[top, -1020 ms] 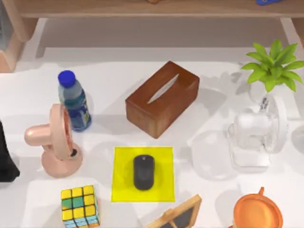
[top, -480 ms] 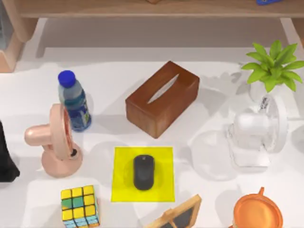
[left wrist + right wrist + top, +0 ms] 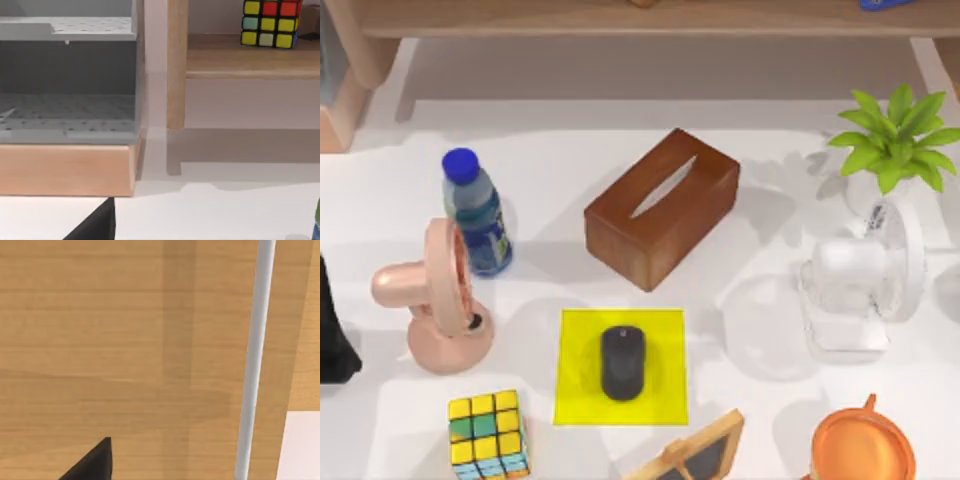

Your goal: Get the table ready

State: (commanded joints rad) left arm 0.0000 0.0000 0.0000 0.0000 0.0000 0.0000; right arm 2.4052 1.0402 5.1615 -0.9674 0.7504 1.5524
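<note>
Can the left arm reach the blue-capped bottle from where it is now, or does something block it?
Probably yes, but not straight. The left arm sits at the table's left edge, and the pink fan stands between it and the bottle, close beside it. Coming from above or from the far side looks free.

table (image 3: 570,160) | centre: tissue box (image 3: 662,207), behind mat (image 3: 621,366); mouse (image 3: 622,362) on mat | left: bottle (image 3: 476,212) just behind fan (image 3: 433,297); cube (image 3: 488,434) in front | right: plant (image 3: 896,142) behind second fan (image 3: 860,283) | shelf unit (image 3: 620,20) along far edge
</note>
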